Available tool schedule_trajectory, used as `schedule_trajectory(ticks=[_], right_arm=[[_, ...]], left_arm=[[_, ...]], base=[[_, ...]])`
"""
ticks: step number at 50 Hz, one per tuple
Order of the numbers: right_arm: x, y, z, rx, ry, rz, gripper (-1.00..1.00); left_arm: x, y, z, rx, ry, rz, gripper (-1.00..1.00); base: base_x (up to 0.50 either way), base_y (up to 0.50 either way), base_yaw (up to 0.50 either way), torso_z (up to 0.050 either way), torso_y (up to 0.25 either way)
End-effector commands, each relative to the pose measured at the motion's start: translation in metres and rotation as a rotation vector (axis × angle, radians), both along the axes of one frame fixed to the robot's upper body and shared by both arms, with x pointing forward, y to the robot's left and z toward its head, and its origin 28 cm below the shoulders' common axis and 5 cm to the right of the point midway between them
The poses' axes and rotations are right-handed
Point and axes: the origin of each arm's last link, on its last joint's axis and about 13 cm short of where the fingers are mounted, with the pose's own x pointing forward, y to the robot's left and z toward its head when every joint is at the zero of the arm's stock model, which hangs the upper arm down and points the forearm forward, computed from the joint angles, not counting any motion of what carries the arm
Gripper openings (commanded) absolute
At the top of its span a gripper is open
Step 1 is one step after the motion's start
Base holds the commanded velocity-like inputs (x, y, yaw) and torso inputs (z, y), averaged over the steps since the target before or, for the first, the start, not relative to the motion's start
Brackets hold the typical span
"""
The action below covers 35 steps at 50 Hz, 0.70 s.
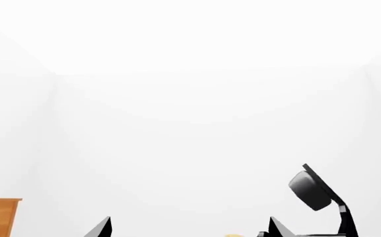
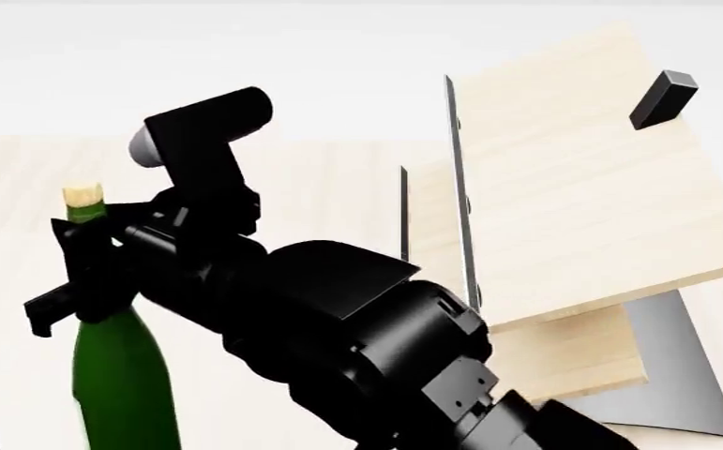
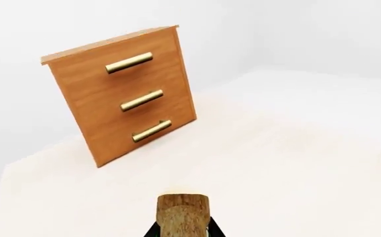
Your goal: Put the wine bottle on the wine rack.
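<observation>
The right gripper (image 2: 86, 258) fingers grasp the upright wine bottle (image 2: 124, 375) by its neck, the wine rack (image 2: 562, 225) lying to its right; the left's state I cannot tell.

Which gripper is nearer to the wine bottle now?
Right. The right gripper is around the neck of the wine bottle, just below the cork. The left gripper is open, holds nothing, and is outside the head view.

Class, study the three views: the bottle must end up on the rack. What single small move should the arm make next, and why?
Probably lift the wine bottle and start carrying it toward the wine rack. The right gripper appears clamped around its neck below the cork, the bottle stands upright, and the rack's slanted boards lie off to the robot's right, apart from it.
</observation>
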Motion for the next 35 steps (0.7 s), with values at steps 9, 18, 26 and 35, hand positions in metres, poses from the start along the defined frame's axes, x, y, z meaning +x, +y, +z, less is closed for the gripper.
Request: schedule_trajectory(ticks=[9,18,26,35], right_arm=[[-0.020,-0.027,0.086,0.102,-0.146,-0.041,-1.00],[-0.024,-0.043,0.105,0.169,-0.160,-0.085,-1.00],[-0.016,-0.067,0.118,0.300,-0.080,-0.176,-1.00],[0.000,-0.094,0.134,0.514,0.044,-0.353,-1.00]], left_arm=[[-0.001,-0.001,0.000,0.002,-0.001,-0.005,1.00],[0.000,-0.001,0.001,0.003,-0.002,-0.004,1.00],[0.000,-0.002,0.001,0.006,-0.001,-0.008,1.00],[0.000,-0.002,0.001,0.006,0.000,-0.007,1.00]], base=[[0.00,0.00,0.00,0.000,0.000],[0.00,0.00,0.00,0.000,0.000],[0.00,0.00,0.00,0.000,0.001],[0.00,0.00,0.00,0.000,0.000]])
